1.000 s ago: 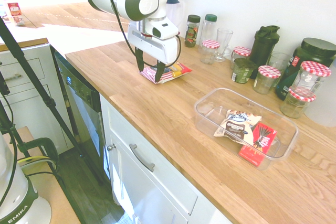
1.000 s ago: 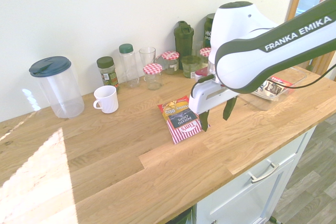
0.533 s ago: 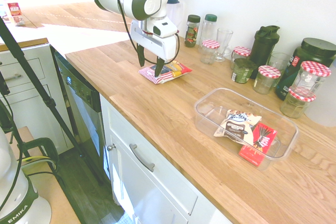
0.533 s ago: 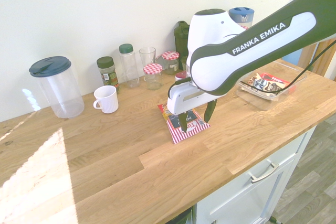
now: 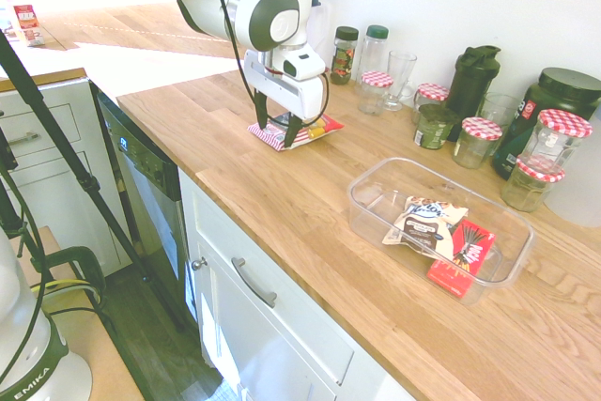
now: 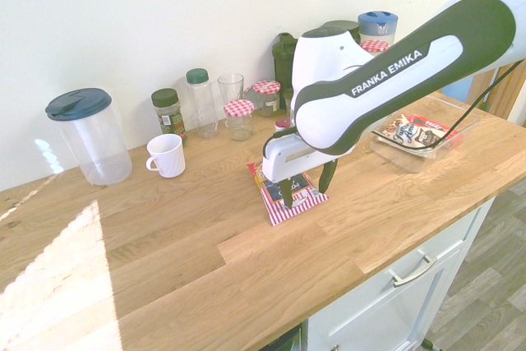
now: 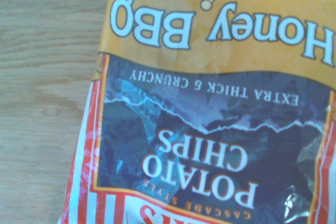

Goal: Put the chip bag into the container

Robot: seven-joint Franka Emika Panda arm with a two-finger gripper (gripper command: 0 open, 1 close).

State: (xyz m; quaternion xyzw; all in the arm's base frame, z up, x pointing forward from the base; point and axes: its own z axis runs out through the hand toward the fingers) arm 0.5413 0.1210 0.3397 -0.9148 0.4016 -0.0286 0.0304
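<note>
The chip bag (image 5: 316, 127) lies flat on the wooden counter, its red-and-white striped end (image 6: 285, 208) toward the counter's front edge. My gripper (image 5: 277, 126) stands open directly over it, one finger on each side and the tips down near the counter (image 6: 306, 187). The wrist view is filled by the chip bag (image 7: 210, 129) with its yellow and dark blue print. The container (image 5: 368, 196), a clear shallow tub, sits further along the counter, and its near wall (image 6: 385, 149) also shows in the second exterior view.
A white-and-brown snack bag (image 5: 427, 223) and a red box (image 5: 462, 255) lie in the tub. Jars, glasses and bottles (image 5: 441, 110) line the wall. A white mug (image 6: 168, 154) and a lidded pitcher (image 6: 88, 134) stand beyond the bag.
The gripper has moved over the chip bag and come down around it, staying open. The bag has not moved.
</note>
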